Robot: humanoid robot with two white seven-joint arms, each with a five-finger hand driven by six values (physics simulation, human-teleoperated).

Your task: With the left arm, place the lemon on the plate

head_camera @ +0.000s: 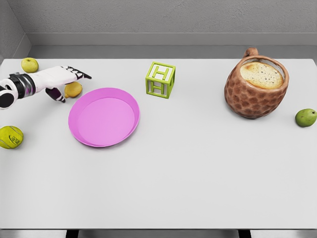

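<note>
Tennis ball [10, 137] nearest; left hand [63, 82] over lemon [74, 89] beside plate [127, 101].

Matt pink plate [104, 117], bumpy brown mug [255, 90], smooth table [198, 173]

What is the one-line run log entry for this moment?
left hand: over small yellow lemon, grasp unclear | round pink plate: empty | right arm: unseen

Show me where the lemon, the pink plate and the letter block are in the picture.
lemon [74, 89], head view: its visible yellow side, below the left hand.
pink plate [128, 101], head view: its raised right rim.
letter block [159, 85], head view: its front face with the H.
</note>
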